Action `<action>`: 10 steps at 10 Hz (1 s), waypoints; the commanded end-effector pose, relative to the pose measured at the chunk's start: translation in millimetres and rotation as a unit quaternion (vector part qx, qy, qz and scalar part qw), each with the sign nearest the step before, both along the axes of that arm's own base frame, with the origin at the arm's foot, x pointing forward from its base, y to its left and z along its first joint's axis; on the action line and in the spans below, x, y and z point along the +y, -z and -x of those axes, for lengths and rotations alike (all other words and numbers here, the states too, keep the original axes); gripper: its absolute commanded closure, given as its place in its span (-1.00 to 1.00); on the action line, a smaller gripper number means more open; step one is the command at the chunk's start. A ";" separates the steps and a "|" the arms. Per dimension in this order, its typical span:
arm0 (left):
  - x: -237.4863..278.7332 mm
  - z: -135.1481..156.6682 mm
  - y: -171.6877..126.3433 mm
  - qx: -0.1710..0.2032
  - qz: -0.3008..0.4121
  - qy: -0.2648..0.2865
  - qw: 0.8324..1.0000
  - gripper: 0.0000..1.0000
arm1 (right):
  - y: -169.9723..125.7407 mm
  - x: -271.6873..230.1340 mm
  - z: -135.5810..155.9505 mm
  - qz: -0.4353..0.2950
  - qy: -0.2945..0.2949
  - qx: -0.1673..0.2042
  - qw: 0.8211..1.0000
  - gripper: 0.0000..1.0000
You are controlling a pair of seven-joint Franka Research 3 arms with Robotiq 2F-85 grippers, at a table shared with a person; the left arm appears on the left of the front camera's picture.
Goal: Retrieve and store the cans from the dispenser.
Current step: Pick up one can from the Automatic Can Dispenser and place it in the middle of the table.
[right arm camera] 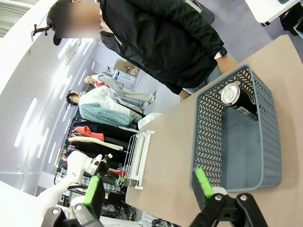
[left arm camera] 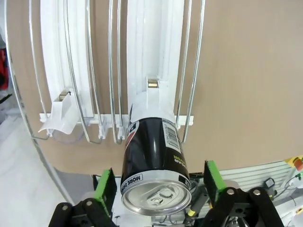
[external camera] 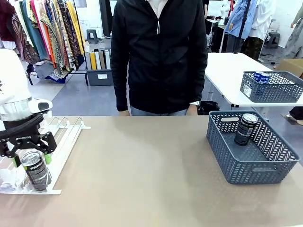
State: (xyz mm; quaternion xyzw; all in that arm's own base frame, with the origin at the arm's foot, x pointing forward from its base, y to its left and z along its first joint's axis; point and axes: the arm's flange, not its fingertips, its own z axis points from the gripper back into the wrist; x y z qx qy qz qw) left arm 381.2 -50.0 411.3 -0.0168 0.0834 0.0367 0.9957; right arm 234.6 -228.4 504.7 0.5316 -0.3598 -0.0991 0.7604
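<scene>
Hand of left arm (external camera: pixel 32 160) points down, straddling dark can (external camera: pixel 36 173)

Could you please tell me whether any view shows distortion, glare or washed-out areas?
Left wrist view: the wire rails of the dispenser bow from wide-angle distortion; the dark can is sharp, with soft sheen on its top. Right wrist view: rolled, so the grey basket slants; upper left is washed out. Front view: left side washed out, faint shadows.

On the dark can (left arm camera: pixel 154 151), white print reads roughly "MORE DOME"; its barcode (left arm camera: pixel 171 135) digits are too small.
</scene>
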 end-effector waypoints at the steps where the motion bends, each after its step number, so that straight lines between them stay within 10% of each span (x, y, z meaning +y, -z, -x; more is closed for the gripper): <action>1: 4.1 1.4 3.0 -0.014 0.007 -0.001 1.000 0.61 | -2.2 -0.4 -3.0 -0.001 0.003 -0.018 1.000 -1.00; 2: 4.0 1.3 3.2 -0.011 0.004 -0.002 1.000 1.00 | -2.2 -0.4 -3.0 -0.001 0.003 -0.018 1.000 -1.00; 8: 10.0 1.5 -3.4 -0.025 0.004 -0.013 1.000 1.00 | -2.2 -0.4 -3.0 -0.001 0.003 -0.018 1.000 -1.00; 10: 15.2 15.6 -49.0 -0.062 0.026 0.001 0.998 1.00 | -2.2 -0.4 -3.0 -0.001 0.003 -0.018 1.000 -1.00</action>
